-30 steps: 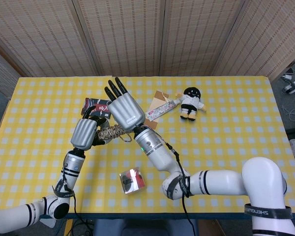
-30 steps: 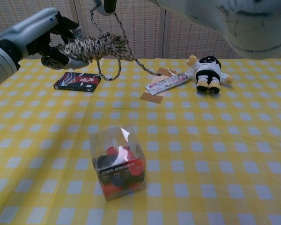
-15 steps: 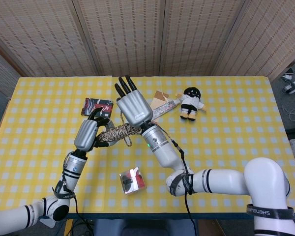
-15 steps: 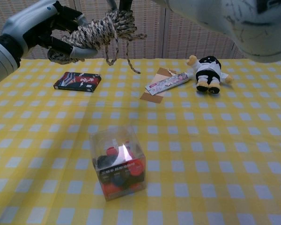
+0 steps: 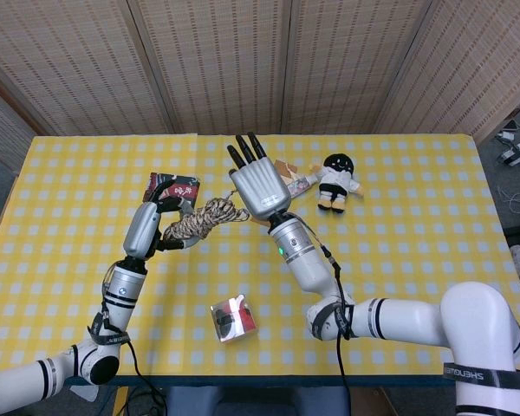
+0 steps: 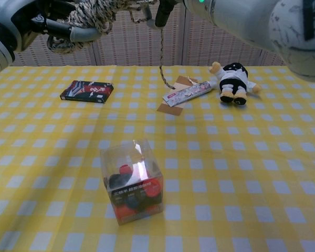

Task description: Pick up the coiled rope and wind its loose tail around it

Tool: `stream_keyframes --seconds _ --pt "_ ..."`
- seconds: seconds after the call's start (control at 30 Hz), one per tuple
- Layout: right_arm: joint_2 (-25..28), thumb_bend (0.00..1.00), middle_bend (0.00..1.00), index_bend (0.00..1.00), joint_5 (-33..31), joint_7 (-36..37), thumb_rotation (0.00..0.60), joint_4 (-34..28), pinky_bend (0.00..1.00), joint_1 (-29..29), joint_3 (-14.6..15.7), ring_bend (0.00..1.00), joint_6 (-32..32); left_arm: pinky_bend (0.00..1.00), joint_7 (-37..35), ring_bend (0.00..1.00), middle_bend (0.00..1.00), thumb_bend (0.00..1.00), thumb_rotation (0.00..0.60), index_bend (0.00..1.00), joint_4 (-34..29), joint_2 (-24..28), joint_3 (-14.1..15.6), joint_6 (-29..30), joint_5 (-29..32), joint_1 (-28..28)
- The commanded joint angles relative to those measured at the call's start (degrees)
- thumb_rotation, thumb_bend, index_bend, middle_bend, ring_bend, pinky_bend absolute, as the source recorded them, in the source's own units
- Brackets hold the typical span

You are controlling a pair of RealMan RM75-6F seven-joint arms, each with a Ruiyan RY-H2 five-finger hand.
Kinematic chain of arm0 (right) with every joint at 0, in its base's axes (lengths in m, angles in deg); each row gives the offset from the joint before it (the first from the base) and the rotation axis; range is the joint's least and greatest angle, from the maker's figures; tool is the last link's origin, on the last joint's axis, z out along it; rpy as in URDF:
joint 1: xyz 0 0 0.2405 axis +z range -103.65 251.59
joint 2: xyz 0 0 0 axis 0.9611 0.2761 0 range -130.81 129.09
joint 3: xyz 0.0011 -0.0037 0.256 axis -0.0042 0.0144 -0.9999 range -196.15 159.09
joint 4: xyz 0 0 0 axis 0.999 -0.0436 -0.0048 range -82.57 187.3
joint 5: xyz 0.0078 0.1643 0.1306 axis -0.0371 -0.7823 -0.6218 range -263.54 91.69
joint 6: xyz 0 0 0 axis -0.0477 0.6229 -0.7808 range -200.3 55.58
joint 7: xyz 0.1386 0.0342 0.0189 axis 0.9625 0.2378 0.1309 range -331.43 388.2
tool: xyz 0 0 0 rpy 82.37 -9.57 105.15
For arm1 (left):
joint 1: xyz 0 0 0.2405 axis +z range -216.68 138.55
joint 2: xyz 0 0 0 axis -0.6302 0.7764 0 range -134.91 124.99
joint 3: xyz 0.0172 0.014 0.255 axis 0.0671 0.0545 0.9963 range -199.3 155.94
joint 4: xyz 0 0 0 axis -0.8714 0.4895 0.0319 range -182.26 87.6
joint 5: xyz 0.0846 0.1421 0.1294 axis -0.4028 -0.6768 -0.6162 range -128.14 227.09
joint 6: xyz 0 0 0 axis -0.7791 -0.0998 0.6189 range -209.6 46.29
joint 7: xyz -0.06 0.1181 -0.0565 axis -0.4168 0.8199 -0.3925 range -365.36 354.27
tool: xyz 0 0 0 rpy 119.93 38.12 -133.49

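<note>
The coiled rope [image 5: 194, 221], speckled beige and brown, is held in the air above the yellow checked table [image 5: 416, 251]. My left hand [image 5: 147, 227] grips the coil's left end; in the chest view the coil [image 6: 94, 10] and that hand [image 6: 29, 18] sit at the top left edge. My right hand [image 5: 258, 182] is just right of the coil with its fingers stretched up. The loose tail [image 6: 161, 55] runs from the coil to the right hand [image 6: 164, 10], appears pinched there, and hangs straight down towards the table.
A black and red flat box [image 6: 87, 90] lies at the back left. A clear cube box [image 6: 132, 182] with red and black contents stands near the front. A wrapped bar on brown card [image 6: 188, 92] and a small plush doll [image 6: 232, 82] lie at the back right.
The left hand has lifted the rope higher. The right hand has swung right with the tail, which now hangs straight down instead of looping under the coil.
</note>
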Motion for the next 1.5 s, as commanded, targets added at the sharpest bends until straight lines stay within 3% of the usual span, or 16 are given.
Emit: stream_keyframes --seconds 0.03,0.23,0.83,1.17,1.37,1.5 --pt "-0.4 0.44 0.15 0.64 1.7 4.5 0.6 0.7 0.0 -1.7 0.0 0.0 0.7 0.07 -1.6 0.51 0.75 0.29 0.6 0.77 -0.1 -0.2 -0.8 0.0 0.7 0.1" --pt "-0.7 0.44 0.15 0.64 3.6 9.3 0.6 2.4 0.0 -3.7 0.2 0.0 1.3 0.07 -2.5 0.51 0.75 0.29 0.6 0.77 0.6 -0.6 -2.0 0.5 1.7 0.3" --pt "-2.0 0.44 0.15 0.64 6.3 9.0 0.6 3.0 0.0 -6.2 3.6 0.0 3.7 0.07 -0.9 0.51 0.75 0.29 0.6 0.77 3.8 0.6 -6.0 -0.2 7.1 0.1" --pt "-3.3 0.41 0.13 0.63 7.1 9.6 0.6 4.3 0.0 -6.8 3.4 0.0 4.5 0.07 -0.3 0.51 0.75 0.29 0.6 0.77 4.1 0.7 -5.9 -0.1 6.9 0.1" --pt "-3.7 0.34 0.07 0.45 7.4 10.6 0.6 4.7 0.0 -6.4 1.7 0.0 4.8 0.07 -0.8 0.51 0.75 0.29 0.6 0.77 3.3 1.0 -4.6 -0.1 4.9 0.3" --pt "-3.5 0.27 0.02 0.24 7.5 10.7 0.6 3.9 0.0 -6.1 0.9 0.0 5.1 0.07 -0.6 0.51 0.75 0.29 0.6 0.77 3.1 0.9 -4.6 0.1 4.6 0.2"
